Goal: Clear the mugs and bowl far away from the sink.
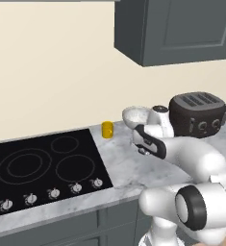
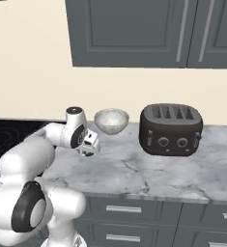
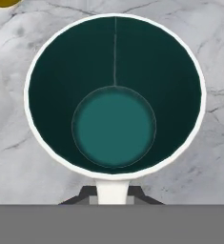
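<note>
The pale mug with a teal inside is seen from straight above in the hand view. My gripper is shut on its white rim or handle, with the dark fingertips on either side. From the base views the gripper holds this mug low over the marble counter, in front of the marbled bowl. I cannot tell whether the mug touches the counter. The yellow mug stands by the wall, left of the bowl and of my gripper. The sink is out of view.
A dark toaster stands on the counter right of the bowl. The black stovetop with its knobs lies to the left. Grey wall cabinets hang above. Bare marble counter stretches in front of the toaster.
</note>
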Robot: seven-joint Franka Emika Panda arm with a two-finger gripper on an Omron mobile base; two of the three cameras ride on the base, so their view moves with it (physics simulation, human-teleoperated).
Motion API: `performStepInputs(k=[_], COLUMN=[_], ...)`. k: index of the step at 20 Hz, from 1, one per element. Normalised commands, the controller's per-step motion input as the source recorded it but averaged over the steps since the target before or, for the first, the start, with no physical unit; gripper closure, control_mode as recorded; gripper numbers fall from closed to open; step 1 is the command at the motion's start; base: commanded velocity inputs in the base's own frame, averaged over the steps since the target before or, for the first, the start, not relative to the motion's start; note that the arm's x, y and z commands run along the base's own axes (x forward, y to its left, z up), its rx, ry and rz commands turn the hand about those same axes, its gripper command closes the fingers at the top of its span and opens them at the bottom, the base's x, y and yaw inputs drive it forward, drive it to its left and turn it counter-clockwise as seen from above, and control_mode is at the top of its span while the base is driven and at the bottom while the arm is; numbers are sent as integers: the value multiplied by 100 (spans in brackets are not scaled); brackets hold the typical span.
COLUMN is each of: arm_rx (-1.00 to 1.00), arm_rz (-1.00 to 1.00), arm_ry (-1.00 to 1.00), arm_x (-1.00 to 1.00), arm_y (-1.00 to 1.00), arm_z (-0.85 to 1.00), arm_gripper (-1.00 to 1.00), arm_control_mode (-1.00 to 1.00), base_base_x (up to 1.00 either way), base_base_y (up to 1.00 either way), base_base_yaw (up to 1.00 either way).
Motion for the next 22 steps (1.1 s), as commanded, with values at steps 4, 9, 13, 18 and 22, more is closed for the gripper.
performStepInputs(k=[4, 9, 13, 18, 22], arm_rx=[0, 0, 0, 0, 2], arm_rz=[0, 0, 0, 0, 0], arm_ry=[5, 0, 0, 0, 0], arm_x=[31, 22, 15, 10, 1], arm_y=[0, 0, 0, 0, -3], arm_z=[-47, -50, -51, -53, 1], arm_gripper=[100, 100, 100, -100, -100], arm_control_mode=[-100, -100, -100, -100, -100], base_base_x=[0, 0, 0, 0, 0], base_base_y=[0, 0, 0, 0, 0], base_base_yaw=[0, 0, 0, 0, 0])
